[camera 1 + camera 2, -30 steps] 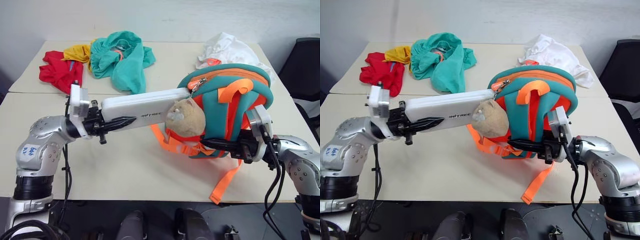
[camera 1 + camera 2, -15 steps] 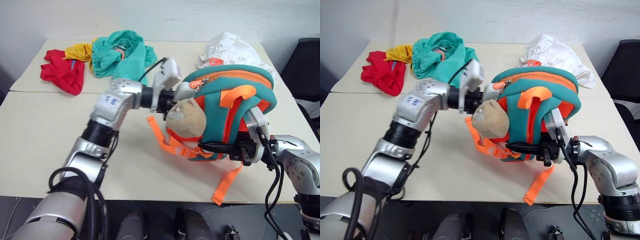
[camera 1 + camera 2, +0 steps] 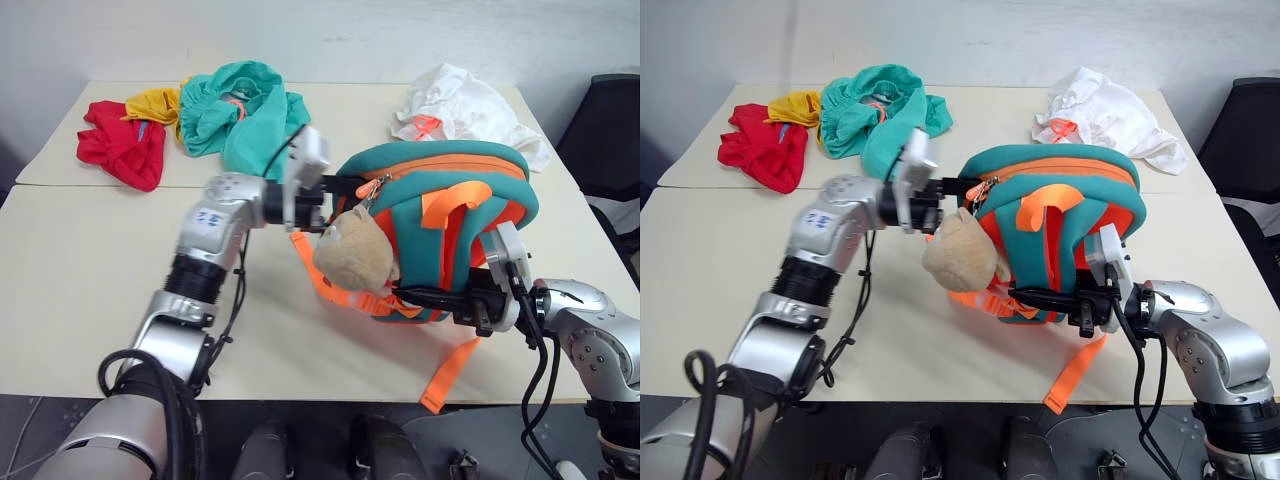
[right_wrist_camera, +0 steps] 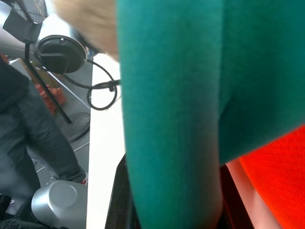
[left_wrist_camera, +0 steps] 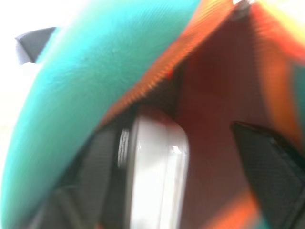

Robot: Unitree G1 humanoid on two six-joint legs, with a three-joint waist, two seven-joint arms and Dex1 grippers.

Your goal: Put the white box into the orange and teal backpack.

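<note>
**White case inside the pack, left end effector at the zip mouth**

From the head cameras, the small orange backpack with teal trim (image 3: 450,215) stands propped on the pale worktop (image 3: 90,290), its zip mouth turned toward nine o'clock. The right end effector (image 3: 415,296) is clenched on the pack's lower edge at about five o'clock of the bag, apparently to keep it upright and steady while it is loaded. The left end effector (image 3: 335,190) reaches level into the mouth from nine o'clock, just above the tan plush animal (image 3: 352,252) hanging on the front. At twelve o'clock on the worktop lie a crumpled teal garment (image 3: 240,115), a red cloth (image 3: 120,145) and a white cloth bag (image 3: 465,105), the first two well apart from the pack, the last right behind it.

The left wrist camera looks into the opening: the flat oblong white plastic box (image 5: 155,179) lies inside against the orange lining. Its long axis seems to run into the bag, rounded end deepest. One black finger (image 5: 267,162) stands off to the side, apart from the box, so I judge this end effector released.

The right wrist camera shows teal fabric pressed close and a person's dark trouser leg (image 4: 28,124) beyond the worktop.
</note>
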